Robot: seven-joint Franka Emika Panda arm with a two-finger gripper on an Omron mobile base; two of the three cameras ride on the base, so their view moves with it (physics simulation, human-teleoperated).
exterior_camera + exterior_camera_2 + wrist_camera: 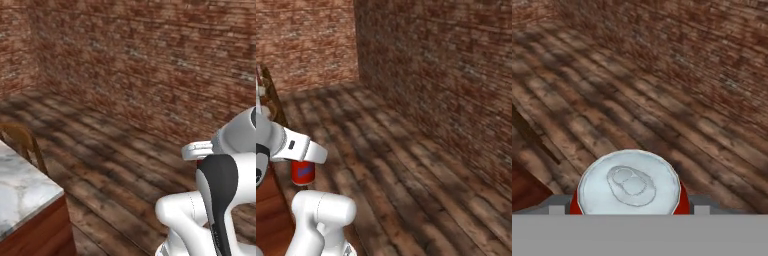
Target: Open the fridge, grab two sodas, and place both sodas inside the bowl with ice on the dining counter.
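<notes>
Brick walls and a dark plank floor (pixel 421 170) lie ahead of you, with a corner of the marble dining counter (pixel 20 190) and a wooden chair (pixel 22 140) off to the left. You're in the carrying step: the gripper (pixel 629 207) has its jaws closed on the red soda (pixel 629 185), held upright in the air beside the arm. Next, I'd judge, you must bring it to the counter and find the ice bowl; the chair could get in your way.

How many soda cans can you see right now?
1. A red soda can sits between the gripper fingers, carried above the wooden floor. A second can may be out of sight.
</notes>
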